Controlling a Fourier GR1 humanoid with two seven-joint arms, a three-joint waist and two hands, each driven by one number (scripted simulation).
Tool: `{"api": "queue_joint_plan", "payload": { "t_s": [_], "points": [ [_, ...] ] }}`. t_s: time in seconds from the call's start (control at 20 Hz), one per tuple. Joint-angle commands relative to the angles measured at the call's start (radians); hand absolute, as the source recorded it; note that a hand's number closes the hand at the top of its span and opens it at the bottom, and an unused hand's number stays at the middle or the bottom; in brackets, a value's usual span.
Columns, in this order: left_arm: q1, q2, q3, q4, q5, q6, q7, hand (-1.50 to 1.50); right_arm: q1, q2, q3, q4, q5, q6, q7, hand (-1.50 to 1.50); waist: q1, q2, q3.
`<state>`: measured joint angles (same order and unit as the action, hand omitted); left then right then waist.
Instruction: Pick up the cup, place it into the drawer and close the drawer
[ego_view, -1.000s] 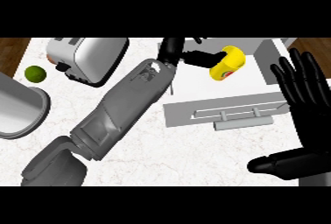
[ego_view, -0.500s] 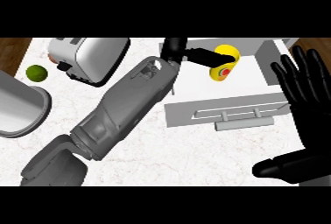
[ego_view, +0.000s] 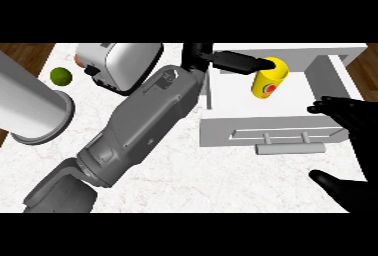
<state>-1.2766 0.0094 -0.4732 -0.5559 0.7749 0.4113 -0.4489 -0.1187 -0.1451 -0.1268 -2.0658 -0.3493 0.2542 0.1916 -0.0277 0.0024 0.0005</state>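
The yellow cup (ego_view: 269, 83) with a red and green mark is upright inside the open white drawer (ego_view: 235, 102), near its back. My left hand (ego_view: 230, 61) reaches across from the left on its long grey forearm, and its fingers close on the cup's upper end. My right hand (ego_view: 359, 122) shows at the right edge, open, its fingers beside the drawer's right front corner and its thumb lower down. The drawer's front panel with its bar handle (ego_view: 289, 148) faces me.
A silver toaster (ego_view: 118, 64) stands at the back left, with a green lime (ego_view: 60, 76) beside it. A tall grey cylinder (ego_view: 31, 107) stands at the left edge. The white marble counter (ego_view: 221, 185) ends at wood flooring on both sides.
The cup has turned from lying sideways to more upright and sits deeper in the drawer. My right hand has dropped lower and toward the right edge.
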Motion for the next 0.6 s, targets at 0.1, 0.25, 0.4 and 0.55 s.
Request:
{"api": "queue_joint_plan", "payload": {
  "t_s": [0.1, 0.25, 0.4, 0.55],
  "points": [
    [0.103, 0.107, 0.053, -0.146, 0.026, -0.031, 0.017, -1.5, 0.046, -0.09, 0.024, -0.01, 0.101, 0.105, -0.032, 1.5, 0.056, -0.014, -0.001],
    [0.183, 0.145, 0.063, -0.243, 0.022, 0.009, 0.041, -1.5, 0.061, -0.115, 0.037, -0.054, 0.142, 0.118, -0.017, 1.5, 0.052, -0.014, -0.001],
    [0.278, 0.235, 0.073, -0.392, 0.041, 0.007, 0.114, -1.5, 0.095, -0.113, 0.058, -0.055, 0.21, 0.117, -0.03, 1.5, 0.063, -0.017, -0.001],
    [0.421, 0.273, 0.053, -0.507, 0.023, 0.026, 0.121, -1.5, 0.117, -0.162, 0.036, -0.04, 0.227, 0.164, -0.042, 1.5, 0.056, -0.014, -0.001]
  ]
}}
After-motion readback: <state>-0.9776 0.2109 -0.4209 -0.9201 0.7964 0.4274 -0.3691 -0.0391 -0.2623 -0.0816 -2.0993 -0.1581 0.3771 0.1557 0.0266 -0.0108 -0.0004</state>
